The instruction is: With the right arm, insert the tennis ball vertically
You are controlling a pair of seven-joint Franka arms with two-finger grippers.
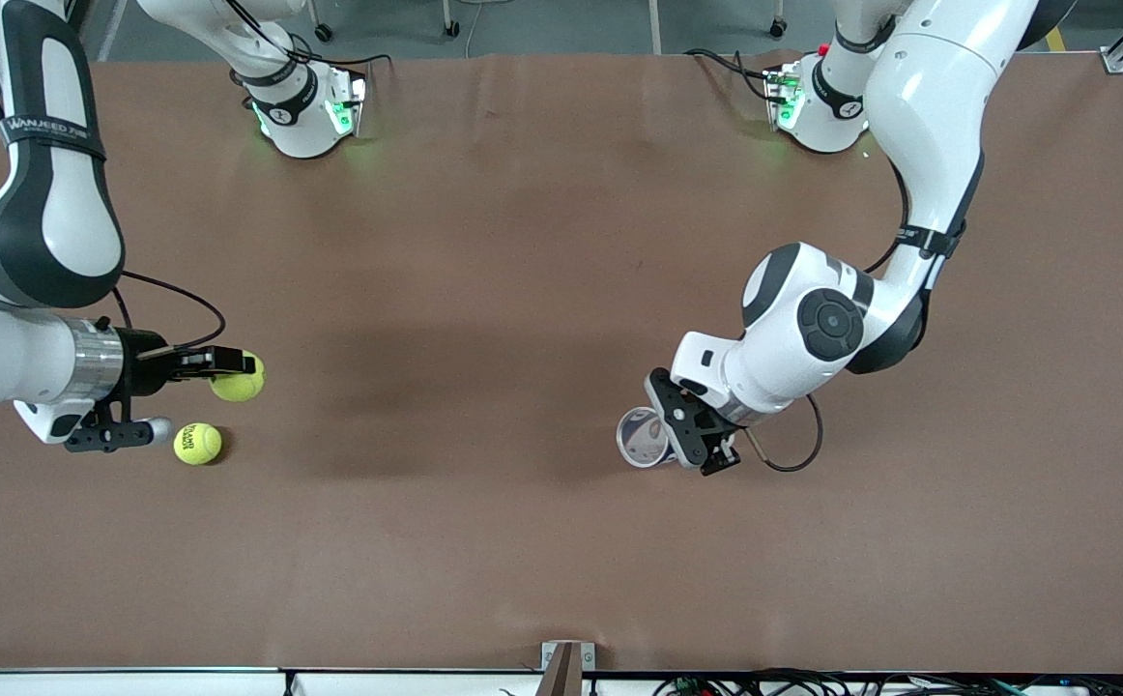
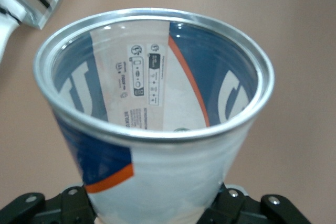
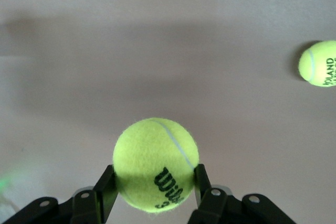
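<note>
My right gripper (image 1: pixel 233 372) is shut on a yellow-green tennis ball (image 1: pixel 239 378), held well above the table at the right arm's end; in the right wrist view the ball (image 3: pixel 156 164) sits between the black fingers (image 3: pixel 104 188). A second tennis ball (image 1: pixel 198 443) lies on the table nearer the front camera, also in the right wrist view (image 3: pixel 318 63). My left gripper (image 1: pixel 689 437) is shut on a clear ball can (image 1: pixel 643 437) with a metal rim and blue, white and orange label, toward the left arm's end. Its open mouth (image 2: pixel 152 74) shows no ball inside.
The brown table (image 1: pixel 484 290) stretches between the two grippers. Both arm bases with green lights stand along its edge farthest from the front camera. Cables lie along the nearest edge.
</note>
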